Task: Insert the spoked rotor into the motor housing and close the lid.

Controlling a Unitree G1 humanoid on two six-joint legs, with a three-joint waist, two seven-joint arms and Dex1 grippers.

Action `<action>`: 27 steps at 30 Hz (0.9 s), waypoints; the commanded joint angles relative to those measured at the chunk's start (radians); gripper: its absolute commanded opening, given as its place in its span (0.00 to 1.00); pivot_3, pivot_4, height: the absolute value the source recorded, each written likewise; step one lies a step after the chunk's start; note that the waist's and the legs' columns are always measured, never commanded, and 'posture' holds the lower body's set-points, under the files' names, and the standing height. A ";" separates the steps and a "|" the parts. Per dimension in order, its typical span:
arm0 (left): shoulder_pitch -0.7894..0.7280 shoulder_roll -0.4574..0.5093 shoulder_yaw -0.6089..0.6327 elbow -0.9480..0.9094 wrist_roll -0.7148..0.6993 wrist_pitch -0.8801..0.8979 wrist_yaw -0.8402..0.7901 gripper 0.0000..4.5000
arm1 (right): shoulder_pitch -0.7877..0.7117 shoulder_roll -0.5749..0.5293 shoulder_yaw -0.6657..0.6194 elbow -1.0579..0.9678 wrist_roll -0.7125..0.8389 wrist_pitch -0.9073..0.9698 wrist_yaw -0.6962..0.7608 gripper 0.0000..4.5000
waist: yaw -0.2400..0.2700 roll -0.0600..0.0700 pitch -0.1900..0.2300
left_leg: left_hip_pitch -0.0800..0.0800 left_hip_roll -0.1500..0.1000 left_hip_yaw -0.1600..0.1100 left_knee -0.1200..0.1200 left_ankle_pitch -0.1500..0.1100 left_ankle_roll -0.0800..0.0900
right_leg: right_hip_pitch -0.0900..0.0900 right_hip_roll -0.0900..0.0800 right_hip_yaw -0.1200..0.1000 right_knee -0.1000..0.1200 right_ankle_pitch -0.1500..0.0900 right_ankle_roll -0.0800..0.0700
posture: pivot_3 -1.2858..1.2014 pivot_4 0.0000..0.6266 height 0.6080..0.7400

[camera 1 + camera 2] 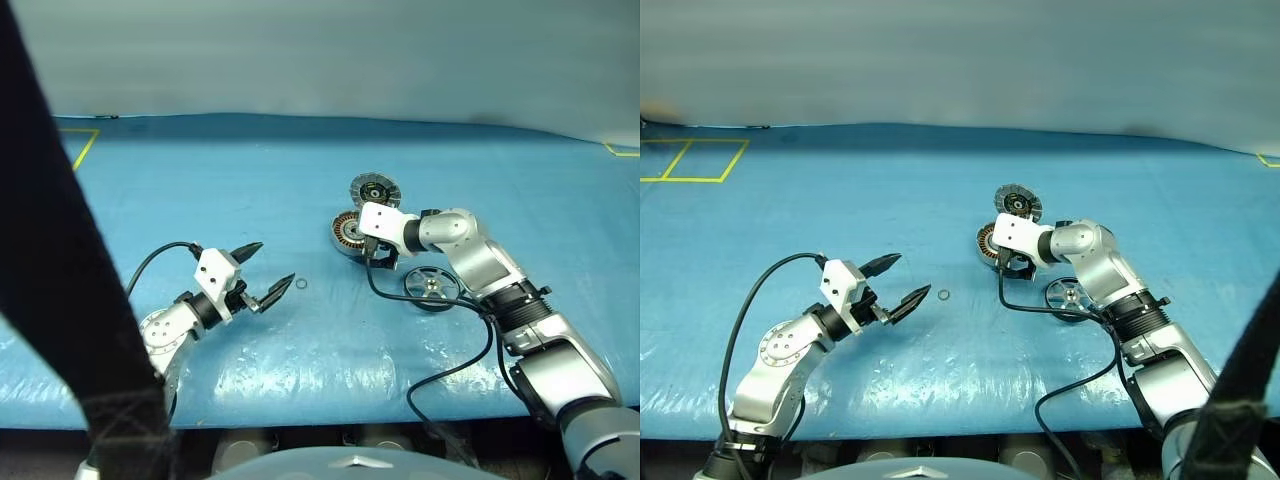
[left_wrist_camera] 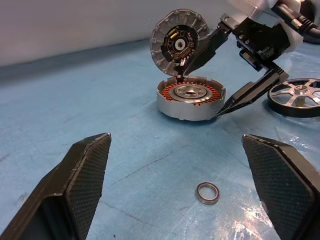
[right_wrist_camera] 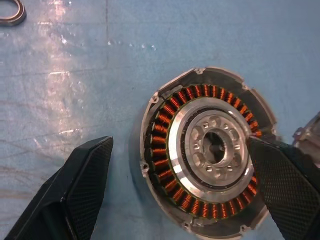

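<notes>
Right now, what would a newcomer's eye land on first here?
The opened motor housing on the blue table, copper windings showing and its lid standing up behind it. The right gripper hangs open over it, one finger on each side. The spoked rotor lies beside that arm; a small ring lies before the open left gripper.

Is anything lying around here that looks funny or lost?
A small metal ring lies loose on the blue table, apart from the motor housing and in front of the left gripper. The spoked rotor still lies outside the housing, and the lid stands open.
</notes>
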 commanded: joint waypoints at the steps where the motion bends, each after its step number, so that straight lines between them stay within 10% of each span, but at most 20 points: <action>1: 0.002 -0.005 -0.004 -0.035 -0.002 -0.017 0.003 1.00 | -0.032 -0.003 0.008 0.018 -0.036 -0.038 0.016 0.99 | -0.001 0.000 0.000 | 0.000 0.000 0.000 0.000 0.000 0.000 | 0.000 0.000 0.000 0.000 0.000 0.000 | 0.52 0.24 1.00; 13: -0.004 -0.009 -0.014 -0.024 0.005 -0.021 0.000 1.00 | -0.032 0.004 0.022 0.070 -0.102 -0.102 0.009 0.99 | 0.000 0.000 0.000 | 0.001 0.000 0.000 0.001 0.000 0.000 | 0.001 0.000 0.000 0.001 0.000 0.000 | 0.52 0.24 1.00; 22: -0.011 -0.020 -0.022 -0.010 0.009 -0.025 -0.002 1.00 | -0.060 0.002 0.065 0.094 -0.191 -0.161 0.016 0.46 | -0.001 0.000 0.000 | 0.001 0.000 0.000 0.001 0.000 -0.001 | 0.001 0.000 -0.001 0.001 0.000 0.000 | 0.52 0.24 1.00; 27: -0.007 -0.021 -0.020 -0.010 0.006 -0.023 -0.005 1.00 | -0.043 -0.015 0.078 0.029 -0.188 -0.196 0.080 0.46 | -0.001 0.000 0.000 | 0.001 0.000 0.000 0.001 0.001 -0.001 | 0.001 0.000 -0.001 0.001 0.000 0.000 | 0.52 0.24 1.00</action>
